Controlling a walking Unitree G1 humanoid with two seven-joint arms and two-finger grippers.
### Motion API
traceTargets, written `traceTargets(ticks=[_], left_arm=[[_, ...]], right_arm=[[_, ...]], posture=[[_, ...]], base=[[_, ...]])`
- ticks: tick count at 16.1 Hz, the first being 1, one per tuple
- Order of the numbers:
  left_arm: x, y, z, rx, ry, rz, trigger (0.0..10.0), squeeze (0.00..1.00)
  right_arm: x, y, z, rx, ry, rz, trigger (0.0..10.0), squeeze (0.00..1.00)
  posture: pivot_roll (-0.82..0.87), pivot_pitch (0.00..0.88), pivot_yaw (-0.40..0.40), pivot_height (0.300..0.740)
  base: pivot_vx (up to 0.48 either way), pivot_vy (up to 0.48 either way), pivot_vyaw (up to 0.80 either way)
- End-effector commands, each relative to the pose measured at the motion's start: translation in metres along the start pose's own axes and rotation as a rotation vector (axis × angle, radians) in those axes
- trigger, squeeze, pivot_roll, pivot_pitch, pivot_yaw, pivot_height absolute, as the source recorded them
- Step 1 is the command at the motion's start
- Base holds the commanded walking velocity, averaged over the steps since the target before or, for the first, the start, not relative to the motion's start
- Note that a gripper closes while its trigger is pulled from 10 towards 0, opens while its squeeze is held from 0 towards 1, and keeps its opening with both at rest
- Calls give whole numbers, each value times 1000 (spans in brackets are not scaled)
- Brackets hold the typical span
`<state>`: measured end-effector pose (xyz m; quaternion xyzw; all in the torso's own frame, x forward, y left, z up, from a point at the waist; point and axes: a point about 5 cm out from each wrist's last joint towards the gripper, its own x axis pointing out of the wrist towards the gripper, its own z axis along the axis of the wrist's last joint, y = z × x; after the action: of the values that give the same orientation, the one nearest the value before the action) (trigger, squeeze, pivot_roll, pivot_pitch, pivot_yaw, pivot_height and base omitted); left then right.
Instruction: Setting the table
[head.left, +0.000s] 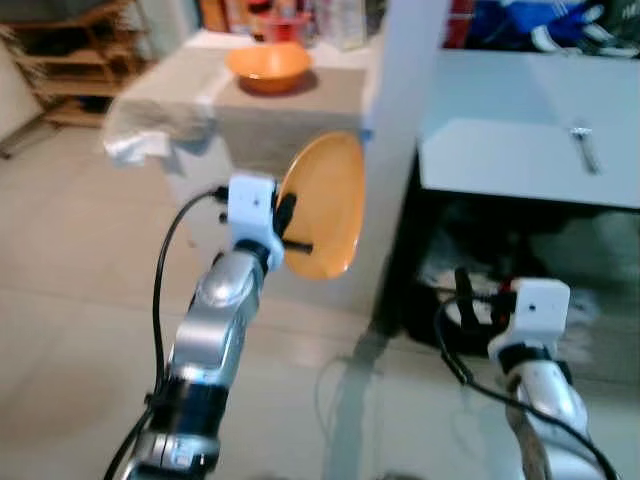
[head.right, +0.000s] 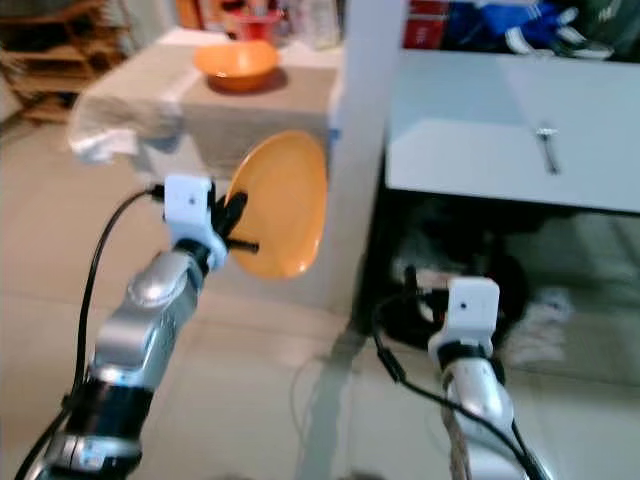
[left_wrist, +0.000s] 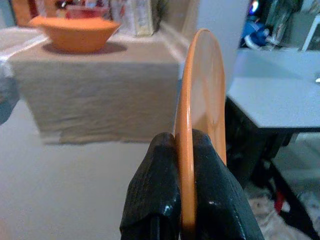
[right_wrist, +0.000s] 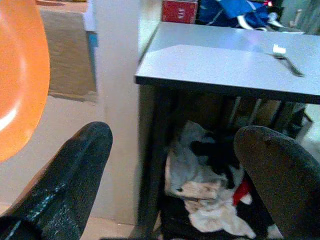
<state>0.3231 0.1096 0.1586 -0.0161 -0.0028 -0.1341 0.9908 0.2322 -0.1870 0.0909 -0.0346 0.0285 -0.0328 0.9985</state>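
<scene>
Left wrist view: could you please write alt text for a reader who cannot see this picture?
The left gripper is shut on the rim of an orange plate, held on edge. Behind it, an orange bowl sits on a cloth-covered table, and a grey table stands to the other side.

left gripper (head.left: 292, 232) raised, fingers clamped | right gripper (head.left: 462, 290) low, fingers apart

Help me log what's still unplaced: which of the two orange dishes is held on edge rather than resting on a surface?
The flat orange plate, clamped upright in the left end effector. The orange bowl sits on the cloth-covered table behind.
</scene>
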Motion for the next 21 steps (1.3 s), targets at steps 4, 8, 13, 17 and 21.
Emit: traceTargets(ticks=[4, 8, 13, 17, 21], left_arm=[[-1, 7, 11, 16, -49, 32, 0, 0], [2, 8, 11, 35, -46, 27, 0, 0], [2, 2, 14, 55, -70, -17, 0, 0], [-1, -5, 15, 37, -88, -65, 0, 0], [0, -8, 18, 50, -103, -90, 0, 0]], right_arm=[[1, 4, 2, -3, -10, 13, 10000, 0], [2, 5, 3, -5, -13, 15, 10000, 0], [-1, 3, 2, -6, -9, 8, 10000, 0], [0, 4, 0, -9, -4, 10, 10000, 0], [1, 5, 0, -7, -7, 16, 10000, 0]], posture=[[-168, 6, 48, 727], [-170, 8, 50, 727], [-179, 9, 54, 727], [-174, 0, 55, 727], [-173, 0, 56, 727]], base=[[249, -408, 0], [262, -398, 0], [266, -398, 0], [263, -399, 0], [261, -399, 0]])
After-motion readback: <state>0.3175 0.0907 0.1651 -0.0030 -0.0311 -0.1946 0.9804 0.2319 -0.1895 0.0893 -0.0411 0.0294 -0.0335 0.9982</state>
